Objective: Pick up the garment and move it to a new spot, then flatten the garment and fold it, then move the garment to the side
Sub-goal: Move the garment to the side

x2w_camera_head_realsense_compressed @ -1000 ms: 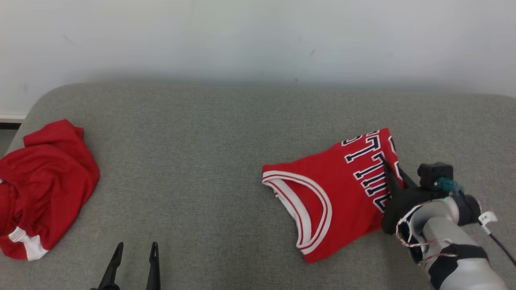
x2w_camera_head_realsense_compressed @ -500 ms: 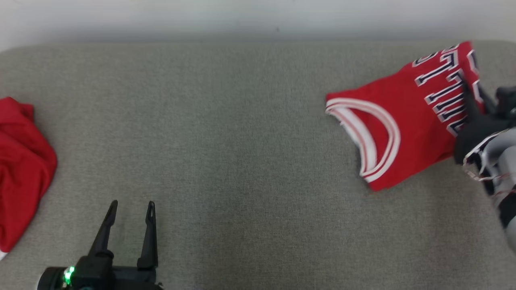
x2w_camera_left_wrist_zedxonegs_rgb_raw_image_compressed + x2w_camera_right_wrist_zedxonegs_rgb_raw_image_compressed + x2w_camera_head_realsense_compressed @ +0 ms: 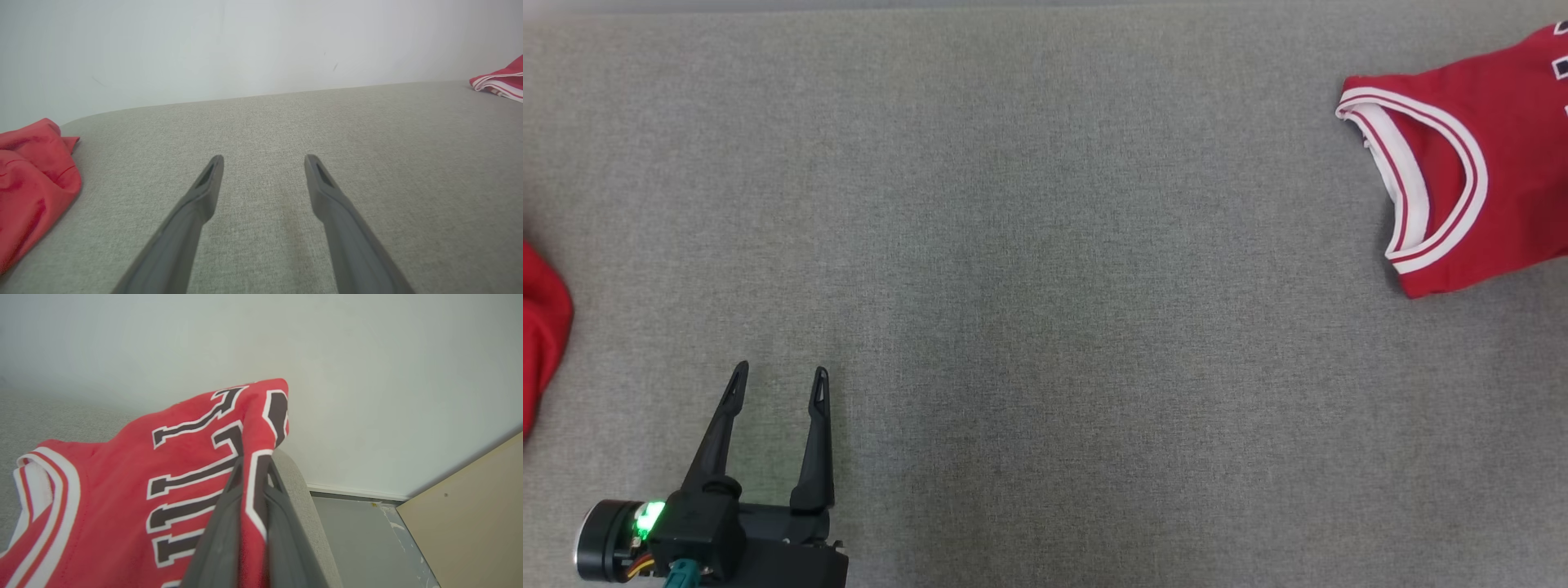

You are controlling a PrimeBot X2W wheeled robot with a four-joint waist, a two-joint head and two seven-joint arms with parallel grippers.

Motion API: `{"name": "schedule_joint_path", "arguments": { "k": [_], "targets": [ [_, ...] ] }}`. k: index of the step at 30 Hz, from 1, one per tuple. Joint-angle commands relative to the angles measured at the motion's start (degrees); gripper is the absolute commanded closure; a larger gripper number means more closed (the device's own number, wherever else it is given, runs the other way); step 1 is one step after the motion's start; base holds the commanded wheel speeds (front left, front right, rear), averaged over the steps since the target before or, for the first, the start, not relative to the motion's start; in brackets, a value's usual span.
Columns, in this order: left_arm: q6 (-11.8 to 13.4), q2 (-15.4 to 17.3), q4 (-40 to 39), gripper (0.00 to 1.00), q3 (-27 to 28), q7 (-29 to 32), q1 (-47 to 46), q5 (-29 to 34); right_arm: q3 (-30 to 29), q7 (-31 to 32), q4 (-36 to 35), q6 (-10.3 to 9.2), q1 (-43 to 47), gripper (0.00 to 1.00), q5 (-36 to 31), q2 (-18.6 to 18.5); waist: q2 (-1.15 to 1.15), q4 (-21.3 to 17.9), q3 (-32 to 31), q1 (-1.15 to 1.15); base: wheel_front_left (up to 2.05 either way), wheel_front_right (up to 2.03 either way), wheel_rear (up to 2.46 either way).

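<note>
Garment [image 3: 1462, 180], a red jersey with a white-striped neckline and dark, white-edged lettering, lies folded at the far right of the grey padded surface [image 3: 1045, 286], its right part cut off by the edge of the head view. Seen from the right wrist, the right gripper [image 3: 255, 465] is clamped on the lettered edge of the Garment [image 3: 122, 490], a fold of red cloth squeezed between its two dark fingers, just by the surface's rounded corner; grey floor [image 3: 359, 539] and a beige panel [image 3: 470, 506] lie beyond. The left gripper [image 3: 780, 371] sits low on the left, fingers spread wide with nothing between them, over bare grey fabric and well apart from the jersey. A crumpled red cloth [image 3: 543, 343] lies at the surface's left edge, near that gripper but not touching it. A pale wall [image 3: 245, 41] stands behind
</note>
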Motion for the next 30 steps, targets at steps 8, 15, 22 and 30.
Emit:
{"name": "schedule_joint_path", "arguments": {
  "k": [8,15,22,30],
  "targets": [
    [-0.24,0.59,-1.33,0.0,0.01,-0.19,-0.92,0.59,-0.65,0.13,2.74,-0.1,-3.45,1.0,-2.63,-2.08,-0.01,-0.09,1.79,-0.01,0.0,0.0,0.0],
    [-0.28,0.67,-1.81,0.0,0.28,-0.19,-0.72,0.72,-1.58,0.67,4.09,-0.1,-4.27,0.58,-4.34,-2.5,-0.01,0.04,2.11,-0.01,0.0,0.0,0.0],
    [-0.28,0.25,-1.38,0.0,0.88,-0.2,-0.62,0.78,-5.36,-0.09,2.7,-0.09,-5.0,0.0,-5.61,-2.74,-0.01,-0.13,1.14,-0.01,0.0,0.0,0.0],
    [-0.11,-0.53,-0.5,0.0,1.55,-0.19,1.88,0.14,-12.92,-0.2,-9.08,-0.1,1.77,0.0,-3.79,1.45,-0.01,-0.57,-3.27,-0.01,0.0,0.0,0.0]
  ]
}}
